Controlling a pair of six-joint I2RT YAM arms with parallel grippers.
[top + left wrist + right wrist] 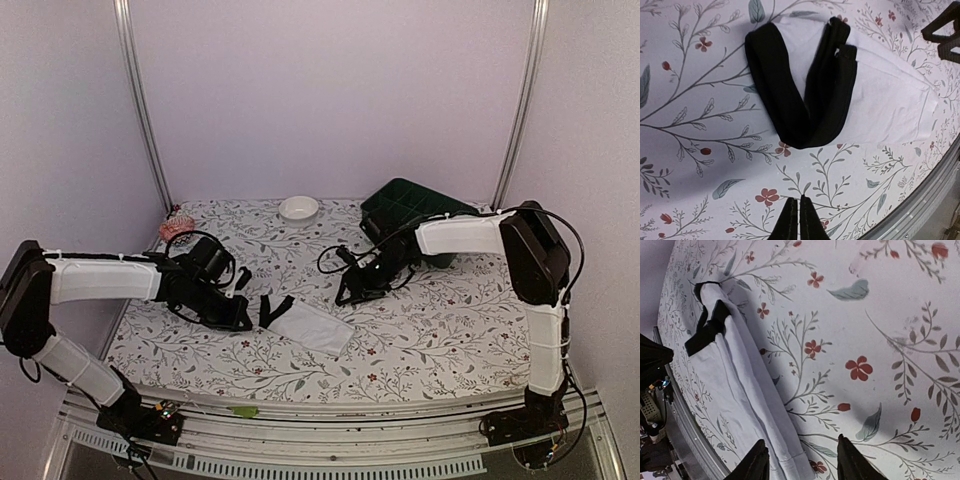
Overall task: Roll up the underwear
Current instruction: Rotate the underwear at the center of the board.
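My left jaws are pressed shut on nothing; the left gripper [795,225] sits just short of the black waistband end of the underwear [880,95]. My right gripper [802,460] is spread wide and empty beside the white end. The underwear lies folded in a long strip near the near edge of the tabletop [450,330], left of centre. Its waistband points toward the left edge.

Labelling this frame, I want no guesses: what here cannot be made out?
1. Lettering on the underwear waistband, left wrist view: band folded, no text shows.
2. Contents of the green tray, top view: dark inside, and the right arm covers its near side.
3. The pink thing at far left, top view: too small to name.
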